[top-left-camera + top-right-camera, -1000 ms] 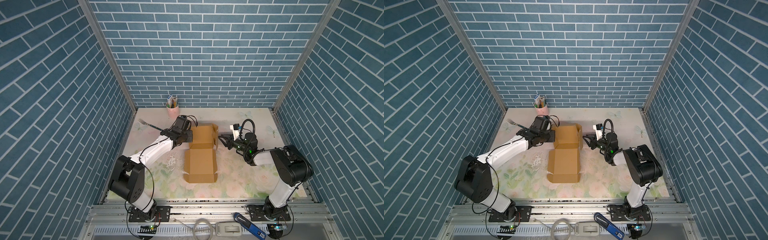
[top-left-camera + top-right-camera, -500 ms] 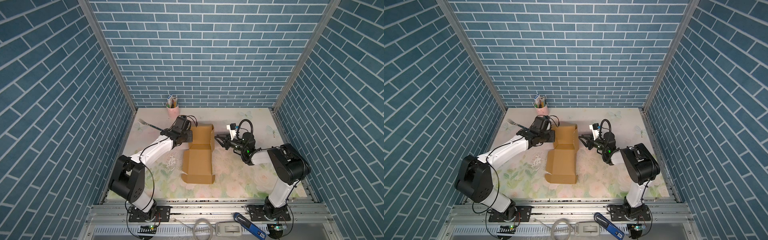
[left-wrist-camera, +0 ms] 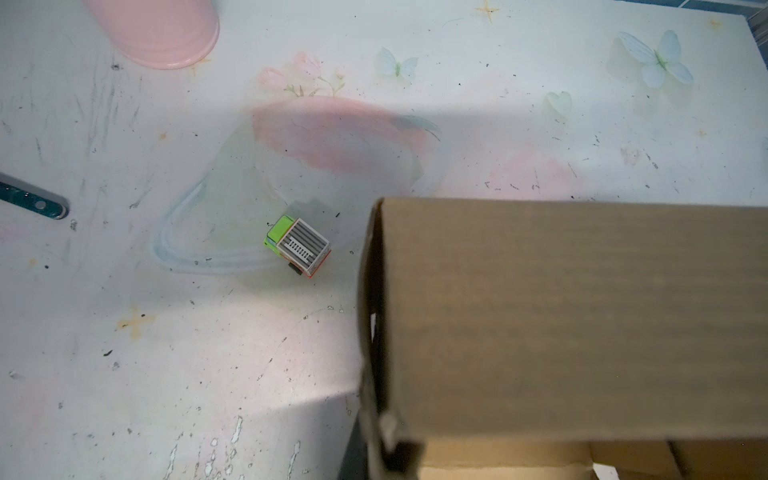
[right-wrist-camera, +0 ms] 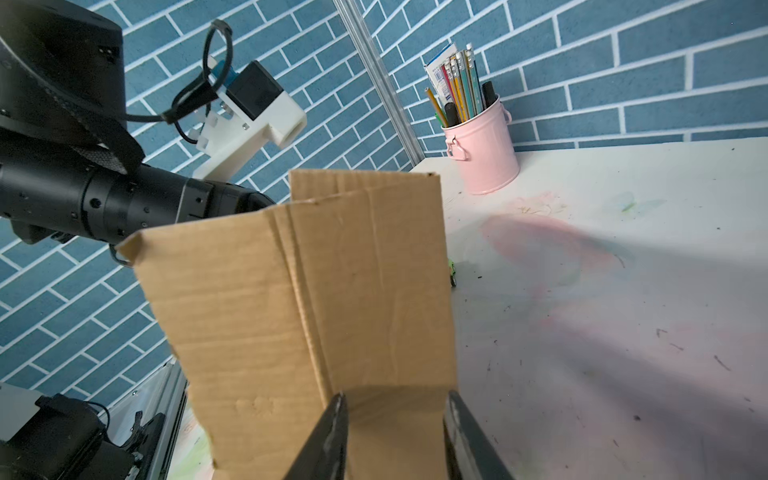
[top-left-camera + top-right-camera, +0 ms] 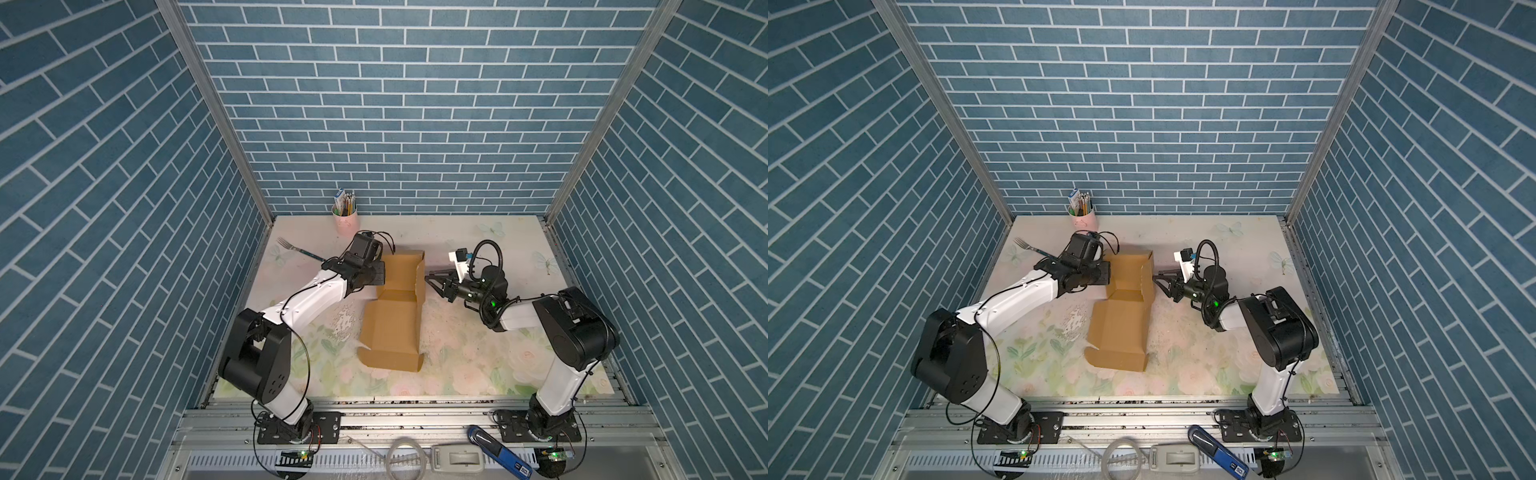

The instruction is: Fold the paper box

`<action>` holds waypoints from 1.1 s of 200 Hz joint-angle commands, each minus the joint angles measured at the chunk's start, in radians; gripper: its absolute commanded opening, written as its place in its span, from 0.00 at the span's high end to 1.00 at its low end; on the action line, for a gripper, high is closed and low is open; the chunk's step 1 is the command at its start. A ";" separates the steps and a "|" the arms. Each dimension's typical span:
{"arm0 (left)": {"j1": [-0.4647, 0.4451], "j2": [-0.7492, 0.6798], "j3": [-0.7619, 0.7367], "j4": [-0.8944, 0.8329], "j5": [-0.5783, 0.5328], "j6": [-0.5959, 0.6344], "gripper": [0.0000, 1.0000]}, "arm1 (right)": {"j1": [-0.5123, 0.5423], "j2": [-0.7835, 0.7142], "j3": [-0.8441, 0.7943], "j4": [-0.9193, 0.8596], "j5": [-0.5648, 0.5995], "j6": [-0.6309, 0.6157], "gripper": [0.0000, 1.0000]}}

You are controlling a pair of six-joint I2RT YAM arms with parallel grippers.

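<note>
**Right wrist view: jaws parted at the box wall, side fold in hand**

And here's the paper box (image 5: 392,324), sitting mid-bench (image 5: 478,365) between the two arms in both top views. Its far half stands up as a shallow tray, with walls raised on the left and right. The near half lies flat toward the front rail, with a flap creased at its end.

Left jaws are clenched and set against the outside of the left wall. Whether cardboard is pinched between them I cannot tell, since the left wrist view shows a brown panel (image 3: 561,311) close up.

Right jaws are released. The fingertips (image 4: 332,432) are spread at the right wall and hold nothing.

This looks like the side-wall step, squaring up the tray before the lid half comes over. The next move likely calls for the right jaws to take or press that right wall and turn it along its crease while the left side braces. A push that's too hard could slide the whole sheet toward the small green cube (image 3: 297,246) lying just off the box's corner. The pink pencil cup (image 5: 345,216) and the fork (image 5: 291,246) lie farther off at the back.
</note>
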 commanded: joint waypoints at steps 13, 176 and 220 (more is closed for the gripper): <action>0.000 0.011 0.034 0.005 0.021 -0.005 0.94 | 0.019 -0.019 0.008 0.027 -0.038 -0.002 0.58; -0.010 -0.002 0.034 0.009 0.030 -0.001 0.94 | 0.074 -0.134 0.027 -0.277 0.134 -0.147 0.46; -0.032 -0.009 0.037 0.004 0.025 0.012 0.94 | 0.105 -0.154 0.045 -0.341 0.267 -0.181 0.45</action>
